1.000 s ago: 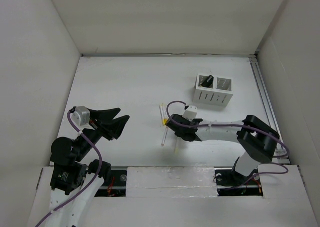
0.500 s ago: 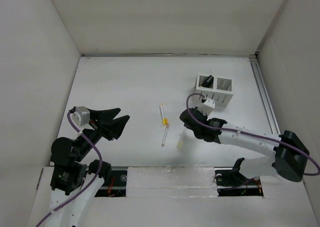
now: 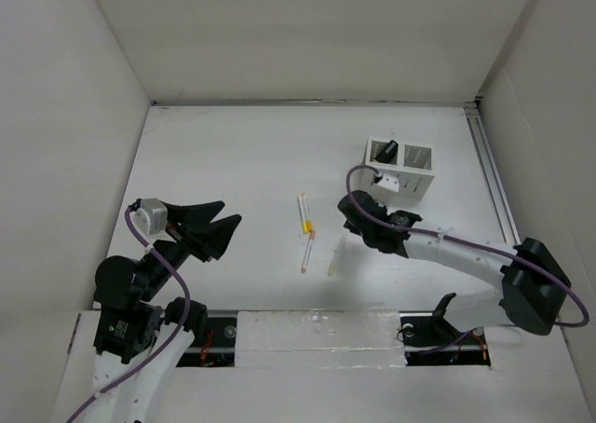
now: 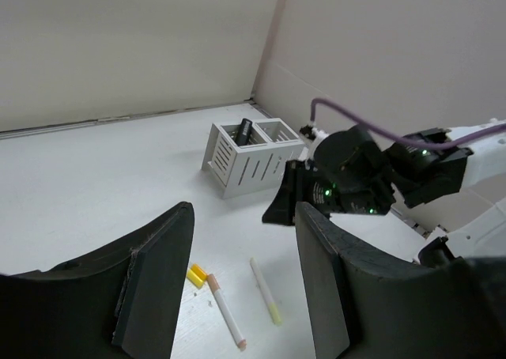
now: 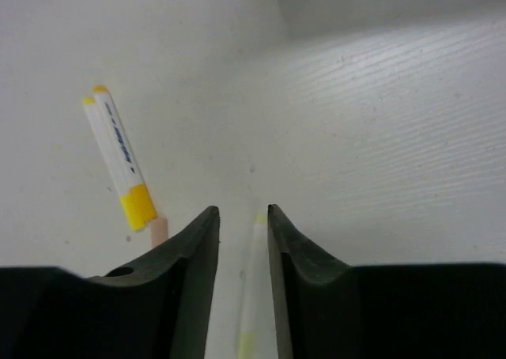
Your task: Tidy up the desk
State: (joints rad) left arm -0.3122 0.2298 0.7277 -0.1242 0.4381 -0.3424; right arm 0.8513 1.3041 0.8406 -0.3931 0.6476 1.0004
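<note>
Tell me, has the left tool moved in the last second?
No. The left tool sits open at the same spot beside the desk's left edge.

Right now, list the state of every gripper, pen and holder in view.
Left gripper: open, empty.
Right gripper: slightly open, holding nothing.
Pale yellow pen: lying loose on the desk.
Yellow-capped marker: capped, lying flat.
Orange-tipped pen: lying flat.
Pen holder: upright, black item in one compartment.

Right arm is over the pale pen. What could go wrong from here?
The right gripper has its jaws narrowly apart above the pale yellow pen; coming down so, they may pin or roll it instead of straddling it. The yellow-capped highlighter and pink pen lie close by; a nudge could scatter them.
</note>
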